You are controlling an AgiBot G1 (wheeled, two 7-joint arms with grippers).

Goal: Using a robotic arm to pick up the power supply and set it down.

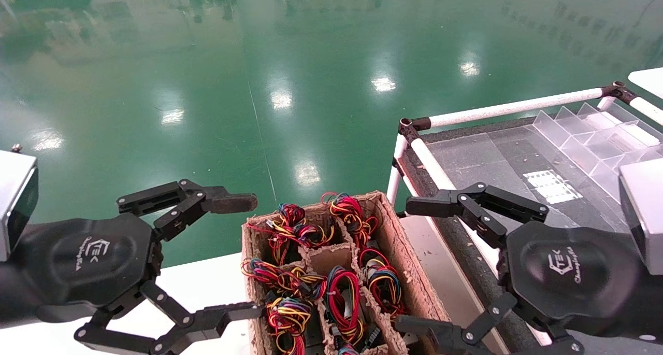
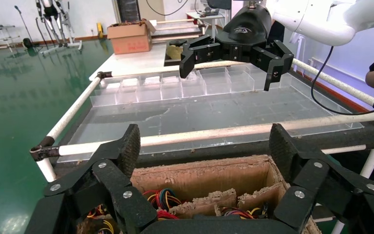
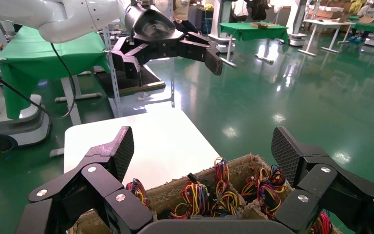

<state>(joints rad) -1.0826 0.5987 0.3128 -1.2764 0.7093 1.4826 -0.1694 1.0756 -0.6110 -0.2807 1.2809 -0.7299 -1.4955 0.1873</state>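
Several power supplies stand in the compartments of a worn cardboard box. Their red, yellow and blue wire bundles show on top, while the grey bodies are mostly hidden. My left gripper hangs open at the box's left side, its fingers spanning the box's near and far ends. My right gripper hangs open at the right side, facing it. Neither holds anything. From the left wrist my left gripper looks over the box; from the right wrist my right gripper looks over the wires.
One middle compartment shows only bare cardboard. The box rests on a white table. To the right is a dark table with a white tube frame and a clear divided tray. Green floor lies beyond.
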